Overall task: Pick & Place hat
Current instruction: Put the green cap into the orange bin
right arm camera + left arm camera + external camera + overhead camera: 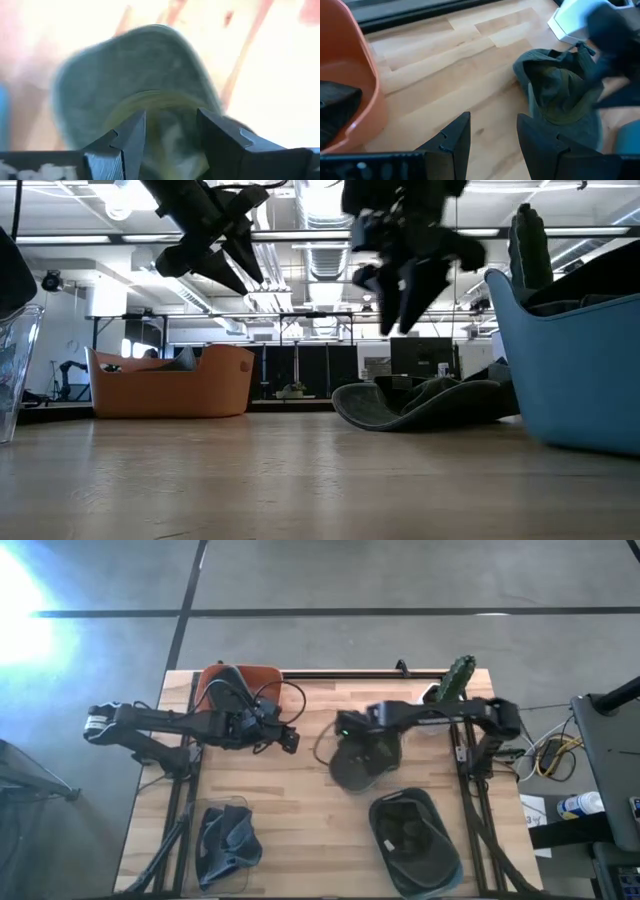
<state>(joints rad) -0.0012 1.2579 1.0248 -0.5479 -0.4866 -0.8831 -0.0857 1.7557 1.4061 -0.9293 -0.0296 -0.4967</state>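
Overhead and low views: blue bin's (445,858) dark contents.

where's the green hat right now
The green hat lies flat on the wooden table, right of centre in the high view, directly under the right gripper, with the blue bin just in front of it.

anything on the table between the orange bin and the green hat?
Nothing: in the left wrist view, only bare wood lies between the orange bin and the green hat. The high view shows the left gripper hanging over that stretch.
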